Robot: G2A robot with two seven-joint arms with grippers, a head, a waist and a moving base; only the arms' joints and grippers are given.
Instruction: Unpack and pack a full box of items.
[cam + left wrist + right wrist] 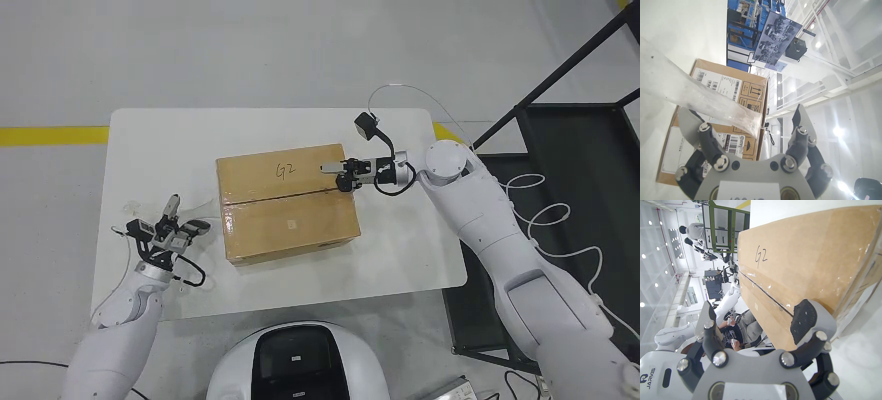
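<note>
So the closed brown cardboard box point(288, 205) sits about mid-frame in the top view, in the middle of the white table point(400, 260). Its long side runs left to right, turned just a touch. The taped seam point(290, 198) between the flaps runs along that same long axis. The right gripper point(333, 170) is at the box's right end, over the upper flap by that edge. Its fingers are spread apart and pointing left along the box. From its wrist cam, one black ribbed pad point(803, 321) is right over the top near the seam's end, but I can't tell if it's touching. The left gripper point(180, 222) is at lower left, on the table, just off the box's left end. It's also spread wide, with a strip of clear plastic film point(715, 102) lying across one finger.
</note>
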